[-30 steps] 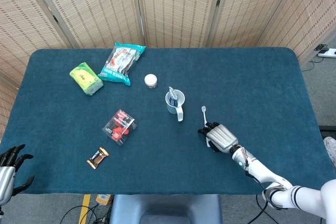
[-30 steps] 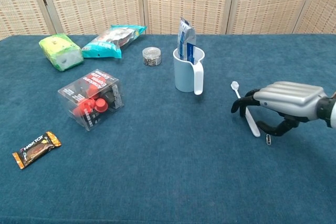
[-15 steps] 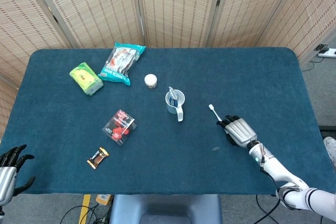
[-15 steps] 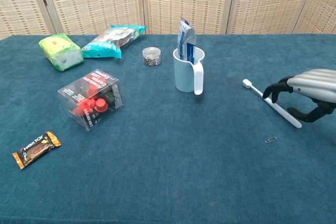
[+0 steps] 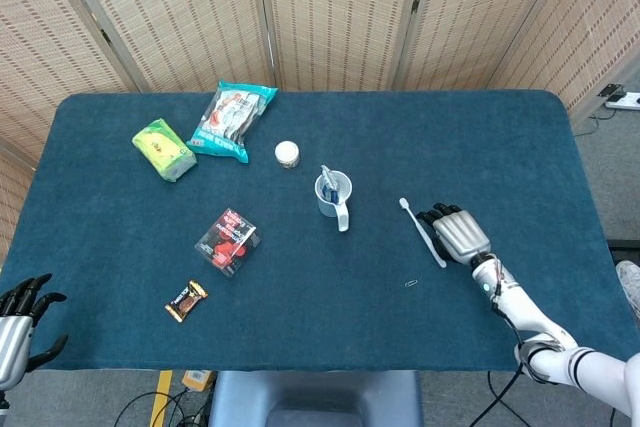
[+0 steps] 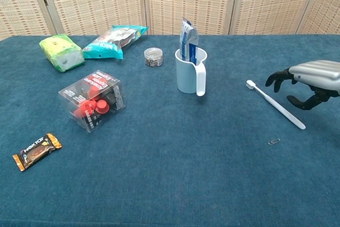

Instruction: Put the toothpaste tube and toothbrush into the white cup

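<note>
The white cup (image 5: 334, 199) (image 6: 188, 75) stands near the table's middle, handle toward me. The toothpaste tube (image 5: 326, 177) (image 6: 187, 40) sticks upright out of it. The white toothbrush (image 5: 417, 224) (image 6: 276, 105) lies flat on the blue cloth to the right of the cup, bristle end pointing toward the cup. My right hand (image 5: 458, 234) (image 6: 309, 80) hovers just right of the brush, fingers curved and apart, holding nothing. My left hand (image 5: 16, 325) hangs off the table's front left corner with its fingers spread and nothing in them.
A small paper clip (image 5: 410, 283) (image 6: 274, 142) lies in front of the brush. To the left are a clear box with red pieces (image 6: 94, 100), a snack bar (image 6: 36, 150), a small jar (image 6: 153, 57), a teal bag (image 6: 113, 40) and a green pack (image 6: 62, 51).
My right hand dragged the toothbrush rightward away from the paper clip. The brush now lies on the cloth and the hand has drawn back to its right.
</note>
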`<state>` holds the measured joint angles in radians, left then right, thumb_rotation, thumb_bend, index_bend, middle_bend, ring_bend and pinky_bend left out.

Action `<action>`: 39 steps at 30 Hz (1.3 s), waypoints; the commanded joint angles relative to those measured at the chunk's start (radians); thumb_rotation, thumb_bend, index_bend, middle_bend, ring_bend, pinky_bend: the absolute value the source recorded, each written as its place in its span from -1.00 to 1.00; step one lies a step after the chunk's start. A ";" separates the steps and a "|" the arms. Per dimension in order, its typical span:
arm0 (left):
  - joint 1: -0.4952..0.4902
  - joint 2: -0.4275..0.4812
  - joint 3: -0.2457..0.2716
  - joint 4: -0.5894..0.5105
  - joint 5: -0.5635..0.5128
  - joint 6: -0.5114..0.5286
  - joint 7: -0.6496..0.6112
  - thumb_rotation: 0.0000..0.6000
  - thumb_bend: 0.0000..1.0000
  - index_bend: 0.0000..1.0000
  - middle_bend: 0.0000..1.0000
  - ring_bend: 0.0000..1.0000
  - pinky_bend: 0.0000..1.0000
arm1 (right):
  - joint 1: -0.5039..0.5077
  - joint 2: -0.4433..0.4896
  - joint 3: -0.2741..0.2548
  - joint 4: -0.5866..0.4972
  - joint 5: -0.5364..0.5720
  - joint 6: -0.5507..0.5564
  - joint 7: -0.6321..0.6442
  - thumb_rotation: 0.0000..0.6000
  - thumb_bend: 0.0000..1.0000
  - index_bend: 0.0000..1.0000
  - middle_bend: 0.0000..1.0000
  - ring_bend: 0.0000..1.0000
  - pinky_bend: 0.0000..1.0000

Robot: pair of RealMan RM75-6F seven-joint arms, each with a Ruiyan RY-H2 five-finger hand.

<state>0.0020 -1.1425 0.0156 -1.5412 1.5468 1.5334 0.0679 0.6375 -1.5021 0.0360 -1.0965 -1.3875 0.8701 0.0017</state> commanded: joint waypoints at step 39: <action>0.012 -0.002 -0.001 0.020 -0.010 0.010 -0.022 1.00 -0.38 -0.30 -0.72 -0.75 -0.61 | 0.005 -0.059 -0.003 -0.054 -0.113 0.125 -0.093 1.00 -0.28 -0.20 -0.40 -0.71 -0.51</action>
<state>0.0137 -1.1444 0.0147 -1.5209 1.5365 1.5434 0.0462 0.6460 -1.5526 0.0217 -1.1642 -1.5112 0.9826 -0.0517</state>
